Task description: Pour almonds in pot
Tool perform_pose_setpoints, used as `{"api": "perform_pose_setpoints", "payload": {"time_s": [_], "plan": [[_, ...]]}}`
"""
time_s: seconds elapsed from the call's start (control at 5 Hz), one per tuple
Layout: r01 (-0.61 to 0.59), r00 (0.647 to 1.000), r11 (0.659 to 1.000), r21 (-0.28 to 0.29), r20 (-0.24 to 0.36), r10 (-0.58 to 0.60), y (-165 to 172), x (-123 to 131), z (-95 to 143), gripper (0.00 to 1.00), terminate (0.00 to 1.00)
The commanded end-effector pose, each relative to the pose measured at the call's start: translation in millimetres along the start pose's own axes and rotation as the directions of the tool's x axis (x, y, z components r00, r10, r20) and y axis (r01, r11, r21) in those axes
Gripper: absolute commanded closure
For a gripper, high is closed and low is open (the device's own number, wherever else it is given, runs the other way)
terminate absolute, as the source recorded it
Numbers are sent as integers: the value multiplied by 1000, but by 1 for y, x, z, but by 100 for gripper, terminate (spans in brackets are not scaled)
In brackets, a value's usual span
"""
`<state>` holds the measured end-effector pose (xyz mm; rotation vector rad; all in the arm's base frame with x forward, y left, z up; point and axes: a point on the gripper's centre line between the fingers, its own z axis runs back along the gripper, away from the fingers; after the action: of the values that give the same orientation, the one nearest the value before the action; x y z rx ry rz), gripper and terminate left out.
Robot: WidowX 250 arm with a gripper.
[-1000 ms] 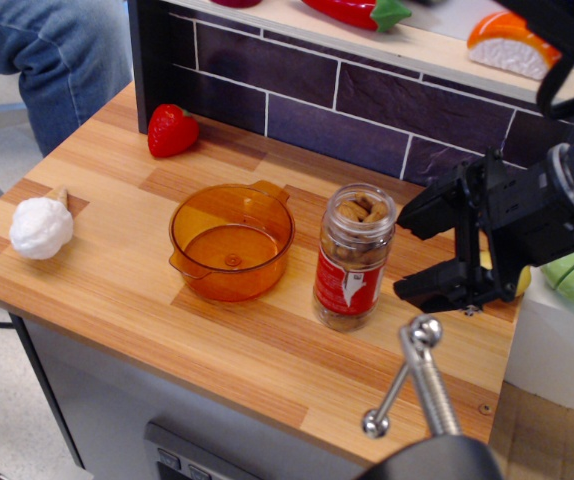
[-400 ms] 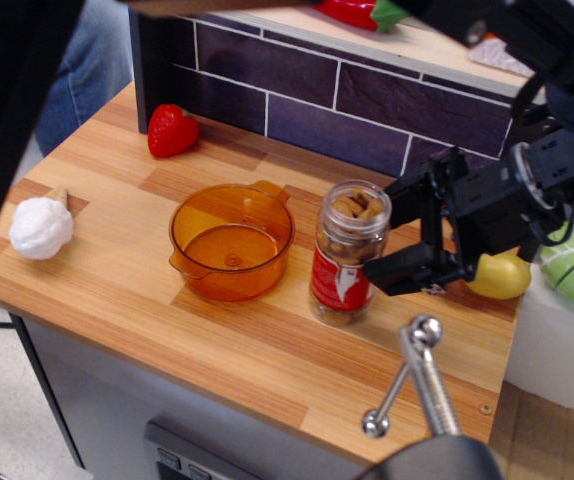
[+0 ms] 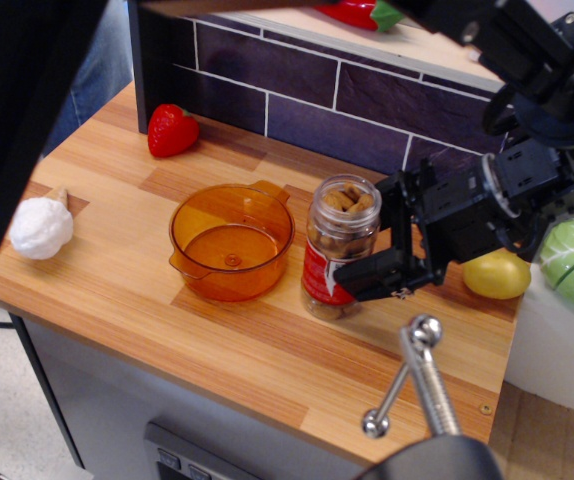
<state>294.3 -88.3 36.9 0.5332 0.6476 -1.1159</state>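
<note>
Orange translucent plastic pot [image 3: 231, 240] sits mid-counter, empty. At its three o'clock, just beside it, stands the clear cylindrical jar [image 3: 334, 258] with red-and-white label, lidless and tilting slightly, brown almonds [image 3: 344, 200] showing at its mouth. Black robot gripper [image 3: 381, 236] straddles the jar from the three o'clock side, jaws wide; whether they touch glass cannot be told. A firm mid-body grasp, squarely seated before lifting, would likely keep the pour controlled.

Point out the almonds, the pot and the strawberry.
almonds [image 3: 344, 201], main camera view, nuts at the jar's open top.
pot [image 3: 197, 268], main camera view, front wall.
strawberry [image 3: 172, 131], main camera view, red body.
</note>
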Motion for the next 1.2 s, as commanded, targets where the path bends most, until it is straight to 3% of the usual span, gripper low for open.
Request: {"api": "perform_pose_setpoints", "payload": {"time_s": [0.0,0.2,0.4,0.6,0.8,1.0], "plan": [[-2,1000,999,37,-7,2,-7,-12,-2,0,0],[6,1000,1000,22,-4,-6,-7,-12,3,100,0],[-77,977,994,-71,195,90,-3,-15,13,100,0],[-167,870,977,-136,446,211,13,-27,35,100,0],[-186,728,960,-208,627,277,30,-40,50,100,0],[-284,570,932,-225,742,353,49,-51,55,100,0]]}}
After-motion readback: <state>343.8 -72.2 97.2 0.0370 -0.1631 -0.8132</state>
